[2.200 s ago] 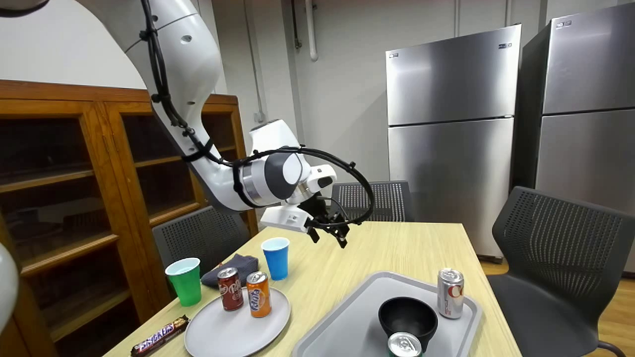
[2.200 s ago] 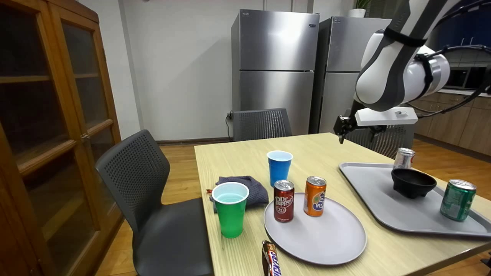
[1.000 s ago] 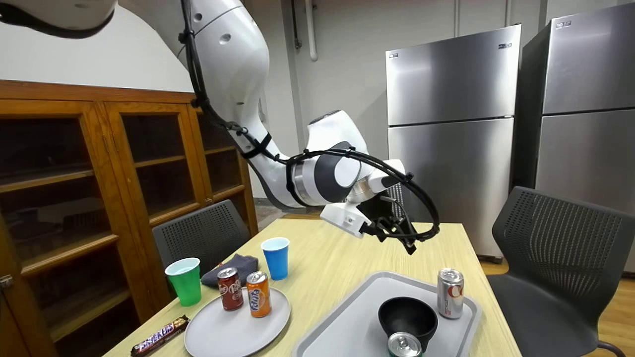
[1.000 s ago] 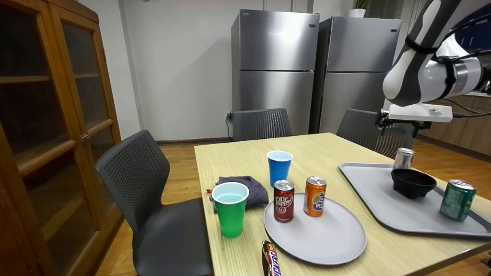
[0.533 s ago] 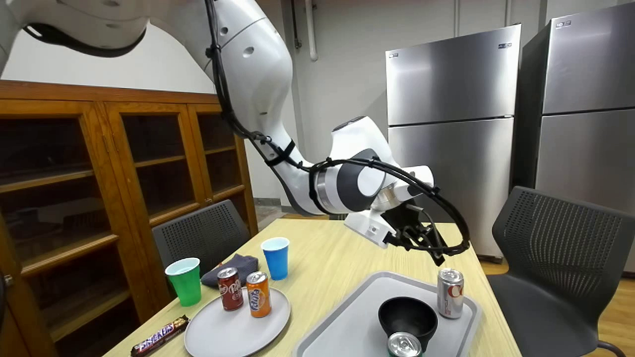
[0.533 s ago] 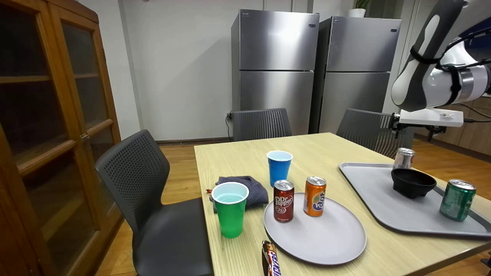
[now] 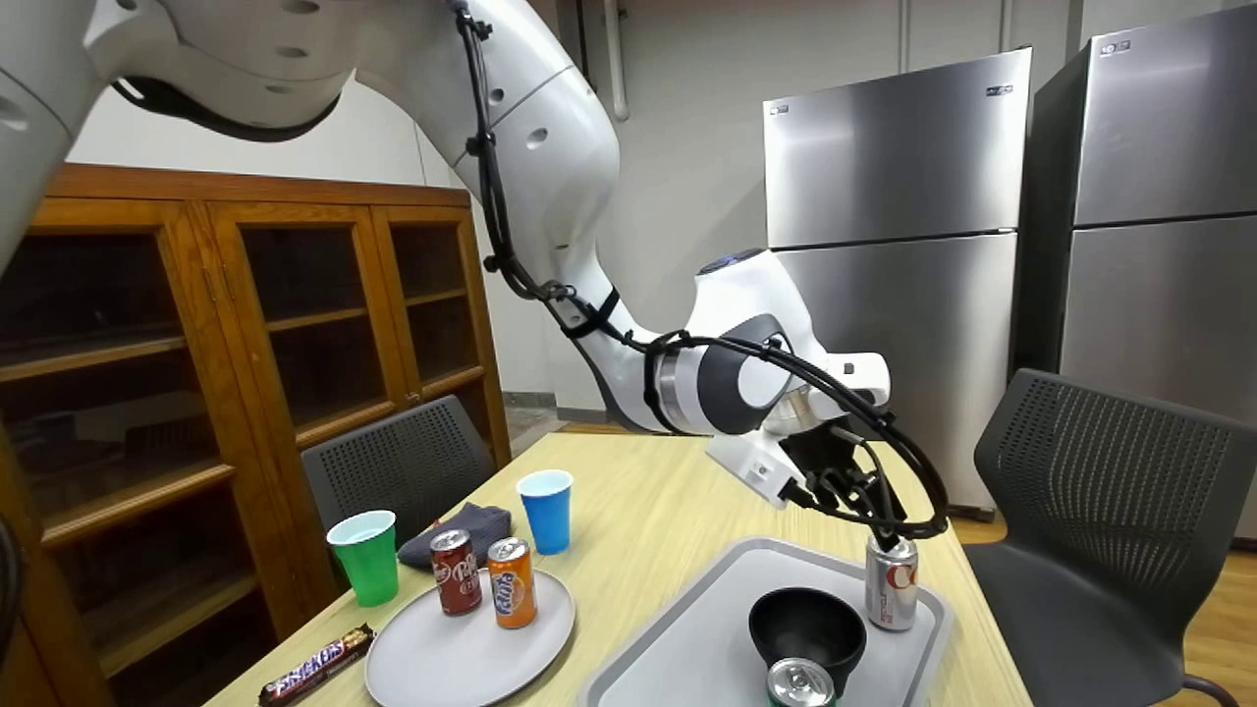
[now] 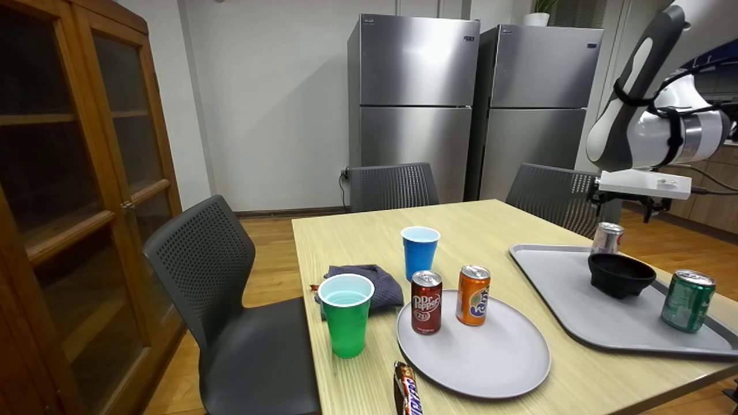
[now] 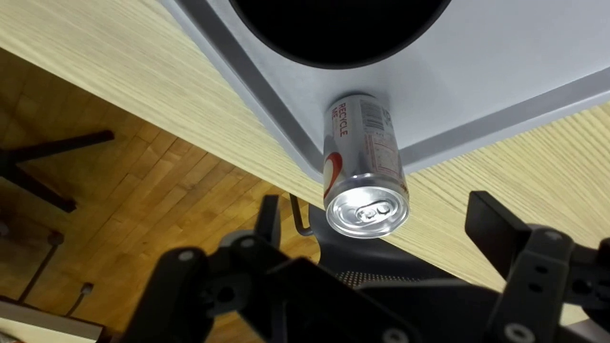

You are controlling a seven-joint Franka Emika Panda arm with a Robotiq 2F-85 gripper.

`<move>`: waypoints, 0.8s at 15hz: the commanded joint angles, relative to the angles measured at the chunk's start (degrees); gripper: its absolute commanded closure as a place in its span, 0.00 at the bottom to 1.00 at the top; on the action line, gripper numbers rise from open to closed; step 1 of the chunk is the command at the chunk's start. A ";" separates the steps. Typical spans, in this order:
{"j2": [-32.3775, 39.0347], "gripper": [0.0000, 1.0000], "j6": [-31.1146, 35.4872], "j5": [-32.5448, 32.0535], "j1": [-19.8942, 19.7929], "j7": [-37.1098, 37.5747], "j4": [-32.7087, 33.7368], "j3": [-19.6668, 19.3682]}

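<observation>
- Gripper (image 9: 376, 221): black
- Arm (image 7: 574, 167): white with dark grey panels
- Silver can (image 9: 360, 143): red lettering, dark barcode stripes
- Bowl (image 8: 620, 287): plain black
- Tray (image 8: 571, 300): plain grey
- Plate (image 8: 490, 363): plain pale grey
- Green can (image 8: 688, 304): silver top
- Orange can (image 8: 473, 297): blue and white lettering
- Dark red can (image 8: 426, 308): white lettering, silver top
- Blue cup (image 8: 419, 253): white rim
- Green cup (image 8: 347, 328): white rim
- Cloth (image 8: 386, 288): dark purplish grey, waffle pattern
- Candy bar (image 8: 407, 389): brown wrapper, white lettering
- Table (image 8: 490, 230): pale yellow, straight wood grain
- Chairs (image 8: 202, 259): charcoal, backs dotted with small holes
- Cabinet (image 7: 224, 344): reddish-brown wood
- Fridges (image 8: 415, 63): silver-grey
- Floor (image 8: 277, 271): orange-brown planks

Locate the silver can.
In both exterior views, the silver can stands at right in a corner of the tray, beside the black bowl, below the gripper.
</observation>
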 commanded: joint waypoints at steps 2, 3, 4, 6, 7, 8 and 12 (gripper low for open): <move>3.39 0.00 -4.84 1.76 -3.47 -0.04 6.19 2.88; 4.77 0.00 -4.86 1.57 -3.07 0.83 7.32 2.18; 5.29 0.00 -5.77 1.78 -3.63 0.68 8.28 2.72; 7.10 0.00 -6.90 2.03 -3.92 1.03 10.40 2.80; 7.99 0.00 -7.70 2.22 -4.09 1.16 11.53 2.91; 8.81 0.00 -8.27 2.41 -4.27 1.25 12.57 3.04; 11.97 0.00 -10.63 3.06 -4.85 2.33 16.88 3.37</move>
